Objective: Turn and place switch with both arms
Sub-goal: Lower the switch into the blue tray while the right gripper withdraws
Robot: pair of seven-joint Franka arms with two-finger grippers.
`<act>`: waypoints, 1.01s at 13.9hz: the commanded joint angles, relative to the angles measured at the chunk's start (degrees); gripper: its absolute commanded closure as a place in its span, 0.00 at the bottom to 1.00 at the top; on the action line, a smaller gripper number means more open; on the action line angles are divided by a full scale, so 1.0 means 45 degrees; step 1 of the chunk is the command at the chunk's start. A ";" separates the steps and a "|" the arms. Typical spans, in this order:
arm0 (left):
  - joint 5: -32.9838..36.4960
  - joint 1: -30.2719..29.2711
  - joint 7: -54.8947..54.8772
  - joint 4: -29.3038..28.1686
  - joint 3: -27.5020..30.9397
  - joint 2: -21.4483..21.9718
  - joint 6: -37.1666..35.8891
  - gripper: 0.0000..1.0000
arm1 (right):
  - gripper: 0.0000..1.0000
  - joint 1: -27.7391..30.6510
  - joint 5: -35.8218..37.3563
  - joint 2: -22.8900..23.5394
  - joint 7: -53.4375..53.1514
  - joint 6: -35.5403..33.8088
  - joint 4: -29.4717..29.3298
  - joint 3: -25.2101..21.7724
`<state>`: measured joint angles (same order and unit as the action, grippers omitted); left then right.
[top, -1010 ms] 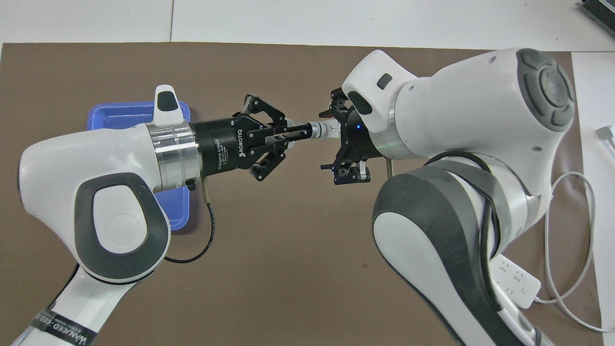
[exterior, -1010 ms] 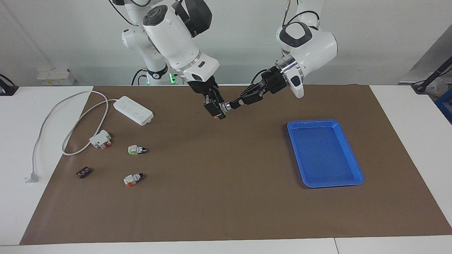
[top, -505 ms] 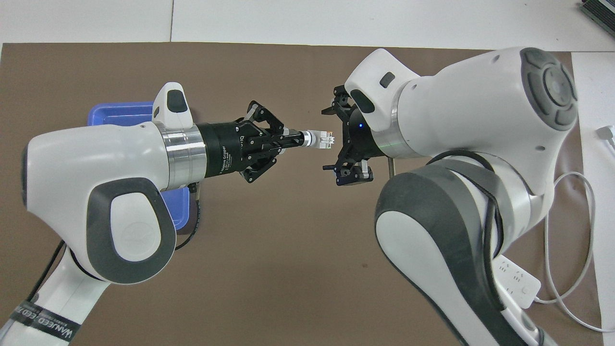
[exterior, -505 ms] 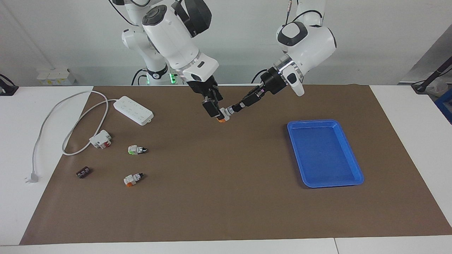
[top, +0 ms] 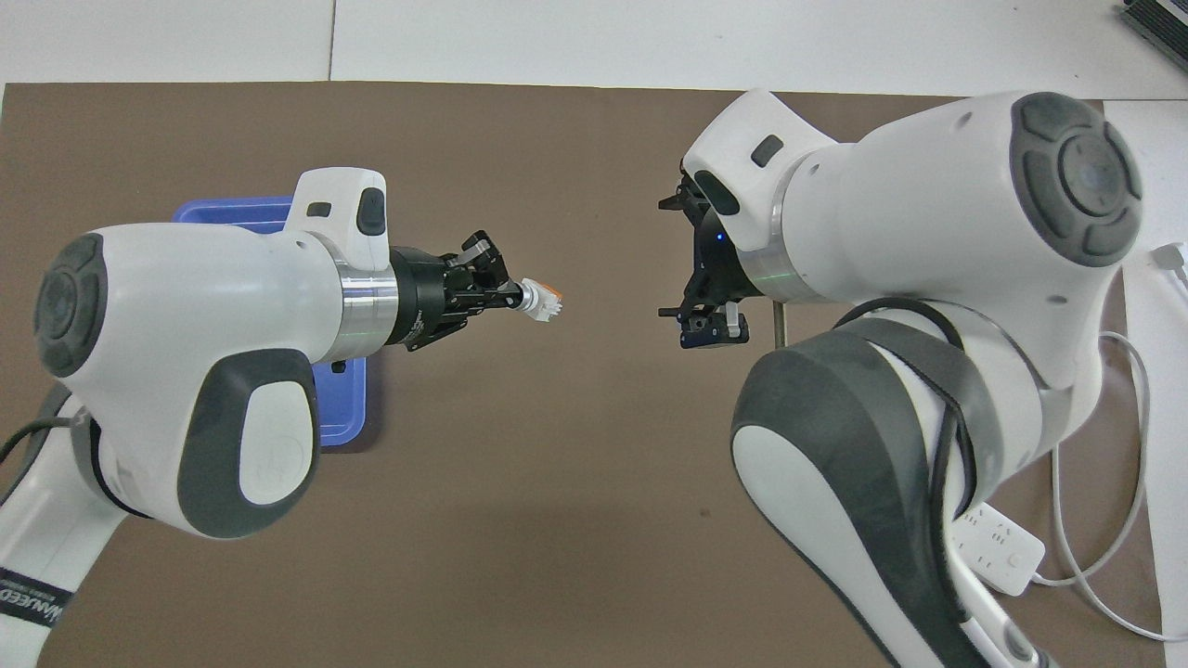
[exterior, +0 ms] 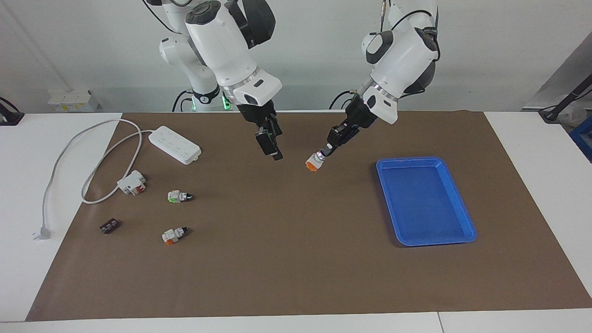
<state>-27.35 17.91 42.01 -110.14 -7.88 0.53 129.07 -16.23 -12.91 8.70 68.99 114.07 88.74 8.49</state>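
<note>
- Overhead view gave only a partial label on the left arm's lowest link, seemingly "WANJEED".
- Left gripper (exterior: 323, 153) was clamped on the switch (exterior: 313, 163) by its knob end, above the brown mat (exterior: 286, 259) near the blue tray (exterior: 462, 222).
- Its long axis slanted downward, orange base lowest.
- Right gripper (exterior: 270, 144) hung with fingers apart, holding nothing.

Seen from above, the left gripper (top: 509, 295) is clamped on the knob end of the switch (top: 541, 301), whose white body and orange-red base point toward the right gripper (top: 698, 267). The right gripper, fingers spread, hangs apart from the switch with bare brown mat (top: 557, 482) between them. The blue tray (top: 223, 211) is mostly covered by the left arm. A white power strip (top: 1002, 552) and its cable (top: 1128, 427) lie beside the right arm.
</note>
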 commanded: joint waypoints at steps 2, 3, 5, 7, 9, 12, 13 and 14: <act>0.2400 -0.1165 -0.2940 -0.0464 0.0012 0.0485 -0.1608 1.00 | 0.00 0.0694 0.0310 -0.0526 -0.1165 -0.1204 0.0320 0.0046; 0.2967 -0.1554 -0.3954 -0.0718 0.0012 0.0622 -0.1785 1.00 | 0.00 0.0871 0.0329 -0.0526 -0.1770 -0.1460 0.0300 0.0046; 0.3555 -0.2122 -0.5675 -0.1671 0.0031 0.1051 -0.1866 1.00 | 0.00 0.1222 0.0814 -0.0526 -0.2127 -0.1483 0.0223 0.0026; 0.4783 -0.2862 -0.7491 -0.2457 0.0031 0.1248 -0.1767 1.00 | 0.00 0.1282 0.1479 -0.0604 -0.3079 -0.1482 0.0222 -0.0361; 0.4945 -0.3683 -0.8919 -0.2653 0.0031 0.1229 -0.1767 1.00 | 0.00 0.1263 0.1891 -0.0838 -0.4679 -0.1657 0.0319 -0.0869; 0.4984 -0.4758 -1.0405 -0.3392 0.0031 0.1171 -0.0952 1.00 | 0.00 0.1263 0.1951 -0.0994 -0.7274 -0.2261 0.0398 -0.1496; 0.4984 -0.4993 -1.0854 -0.3764 0.0031 0.1151 -0.0367 1.00 | 0.00 0.1263 0.2125 -0.1130 -0.8464 -0.2457 0.0417 -0.1652; 0.4984 -0.5266 -1.1246 -0.4096 0.0031 0.1074 0.0180 1.00 | 0.00 0.1263 0.2552 -0.1344 -0.9636 -0.2730 0.0456 -0.1731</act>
<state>-5.88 -3.69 -5.47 -123.95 -7.16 3.93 124.97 -10.63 -4.33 5.43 34.53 103.32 88.73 1.06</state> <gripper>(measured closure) 0.894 0.000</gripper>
